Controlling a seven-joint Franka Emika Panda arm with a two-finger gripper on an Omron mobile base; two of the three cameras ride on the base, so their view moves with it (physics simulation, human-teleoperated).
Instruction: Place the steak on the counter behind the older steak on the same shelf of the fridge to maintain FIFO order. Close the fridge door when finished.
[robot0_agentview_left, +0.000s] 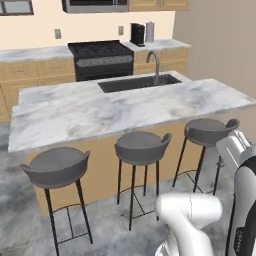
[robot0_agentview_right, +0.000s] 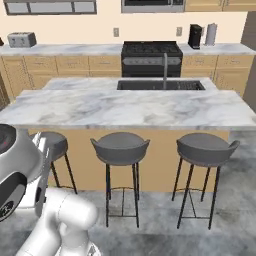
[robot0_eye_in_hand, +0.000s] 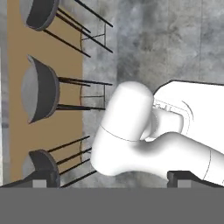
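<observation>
Three grey bar stools stand nearest the base, lined up along the wooden front of the kitchen island: the left stool (robot0_agentview_left: 56, 166), the middle stool (robot0_agentview_left: 141, 146) and the right stool (robot0_agentview_left: 208, 131), each on thin black legs over a mottled grey floor (robot0_agentview_left: 100, 220). In the hand view the camera looks straight down, and the gripper (robot0_eye_in_hand: 113, 179) has its two dark tips set far apart at the bottom edge (spread wide, with nothing between them), above the floor beside the stools' legs.

Behind the stools lies the counter (robot0_agentview_right: 125, 107), a white-and-grey marbled island top. A dark sink (robot0_agentview_right: 160, 85) is sunk into its far side, with an upright faucet (robot0_agentview_right: 165, 67) at it.

Beyond the island, against the beige wall, runs a second marbled worktop over light wooden cabinets. A black stove (robot0_agentview_right: 151, 57) sits in the middle of that run, a coffee machine (robot0_agentview_right: 195, 36) stands to its right, and a toaster (robot0_agentview_right: 22, 39) rests at the far left.
</observation>
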